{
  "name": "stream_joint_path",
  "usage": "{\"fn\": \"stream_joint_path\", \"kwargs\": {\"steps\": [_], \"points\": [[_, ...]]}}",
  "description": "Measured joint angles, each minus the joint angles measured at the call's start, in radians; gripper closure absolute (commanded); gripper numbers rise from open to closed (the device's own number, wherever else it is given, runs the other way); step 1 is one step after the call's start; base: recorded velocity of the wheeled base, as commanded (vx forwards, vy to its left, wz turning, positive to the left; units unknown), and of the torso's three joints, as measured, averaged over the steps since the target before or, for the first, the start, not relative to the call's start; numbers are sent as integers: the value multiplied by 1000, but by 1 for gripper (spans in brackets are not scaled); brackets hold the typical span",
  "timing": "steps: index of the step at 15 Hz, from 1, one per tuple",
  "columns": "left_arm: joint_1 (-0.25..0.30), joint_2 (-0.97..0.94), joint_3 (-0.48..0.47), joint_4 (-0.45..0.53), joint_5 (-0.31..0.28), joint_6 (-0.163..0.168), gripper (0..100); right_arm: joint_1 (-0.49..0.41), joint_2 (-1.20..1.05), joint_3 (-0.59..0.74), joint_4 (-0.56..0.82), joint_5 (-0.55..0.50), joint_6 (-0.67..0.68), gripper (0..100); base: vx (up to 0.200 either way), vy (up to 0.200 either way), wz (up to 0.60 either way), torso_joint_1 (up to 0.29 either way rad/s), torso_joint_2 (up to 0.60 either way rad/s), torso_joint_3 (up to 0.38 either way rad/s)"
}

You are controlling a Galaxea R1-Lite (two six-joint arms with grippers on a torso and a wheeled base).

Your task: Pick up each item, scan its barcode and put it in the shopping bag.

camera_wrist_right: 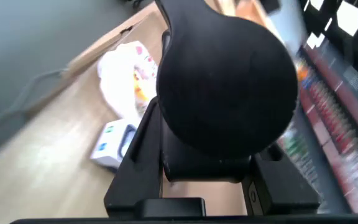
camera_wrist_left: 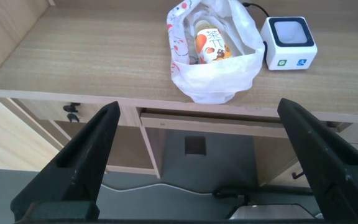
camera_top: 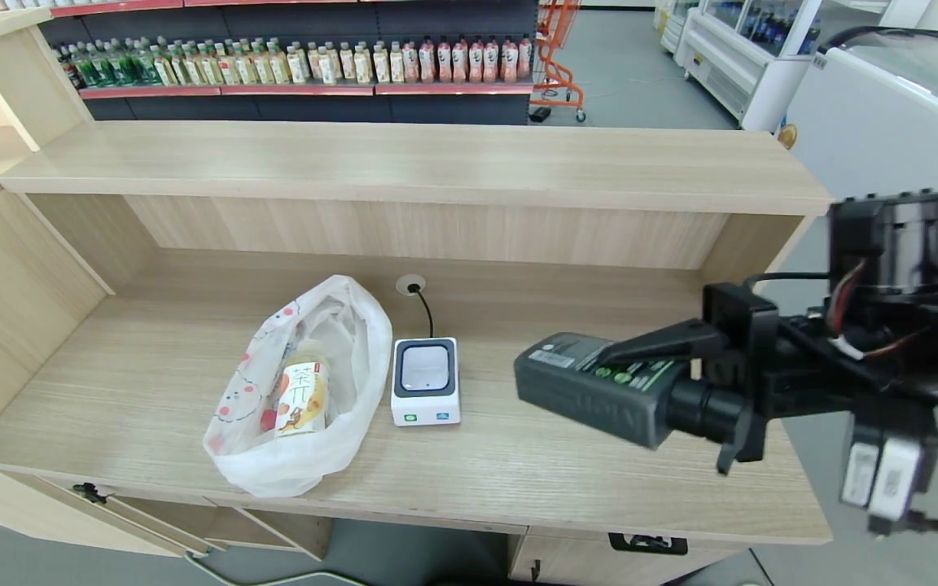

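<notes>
My right gripper (camera_top: pixel 664 391) is shut on a dark grey bottle (camera_top: pixel 591 387) with a black cap, holding it sideways above the counter to the right of the white barcode scanner (camera_top: pixel 426 381). In the right wrist view the bottle's black end (camera_wrist_right: pixel 225 81) sits between the fingers, with the scanner (camera_wrist_right: pixel 112 144) and bag (camera_wrist_right: pixel 120 68) beyond. The white printed shopping bag (camera_top: pixel 347 325) lies open left of the scanner with a tea bottle (camera_top: pixel 302 399) inside. My left gripper (camera_wrist_left: pixel 199 109) hangs open above and in front of the counter's front edge, facing the bag (camera_wrist_left: pixel 213 74) and scanner (camera_wrist_left: pixel 289 42).
The wooden counter (camera_top: pixel 151 391) has side walls and a raised ledge (camera_top: pixel 404 163) behind. The scanner's cable runs to a grommet (camera_top: pixel 410 285). Drawers (camera_wrist_left: pixel 197 124) sit under the front edge. Bare counter lies left of the bag and below the held bottle.
</notes>
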Motion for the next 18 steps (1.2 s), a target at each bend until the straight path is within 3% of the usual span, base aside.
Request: {"fn": "stream_joint_path", "kwargs": {"steps": [3,7,9,12,18], "points": [[0,0,0,0,0,0,0,-102,-126,-17,51,-52,522,100,0,0,0,0,0,0],[0,0,0,0,0,0,0,-176,-246,74,10,-280,1615,100,0,0,0,0,0,0],[0,0,0,0,0,0,0,-193,-277,156,-80,-383,1950,100,0,0,0,0,0,0],[0,0,0,0,0,0,0,-201,-299,258,-187,-424,2132,100,0,0,0,0,0,0],[0,0,0,0,0,3,0,-184,-276,261,-193,-426,2127,100,0,0,0,0,0,0]]}}
